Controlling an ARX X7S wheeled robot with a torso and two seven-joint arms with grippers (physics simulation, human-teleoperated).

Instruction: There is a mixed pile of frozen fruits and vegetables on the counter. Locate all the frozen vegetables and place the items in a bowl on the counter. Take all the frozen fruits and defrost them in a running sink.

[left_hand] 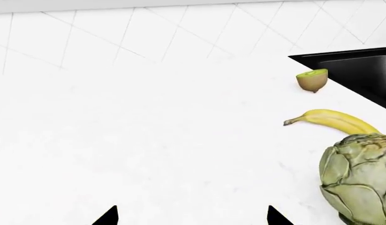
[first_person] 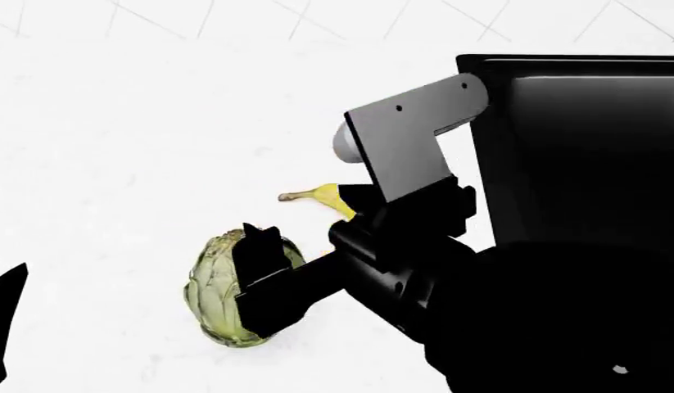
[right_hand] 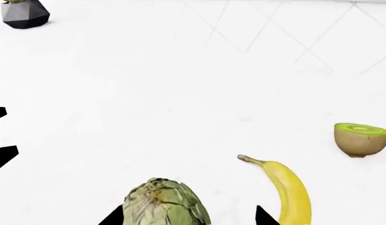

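Partly hidden: right gripper (right_hand: pixel 189 215) fingers spread around artichoke (right_hand: pixel 166 204).
Arm covers most of banana (first_person: pixel 320 196); left gripper (left_hand: pixel 193 216) fingers spread, empty.

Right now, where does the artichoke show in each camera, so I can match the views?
Left wrist: artichoke at lower right corner, beside the banana.
Head: lower centre-left, partly behind the right gripper.
Right wrist: bottom centre, between the fingertips.
Shared landmark: the banana, next to it in all three.
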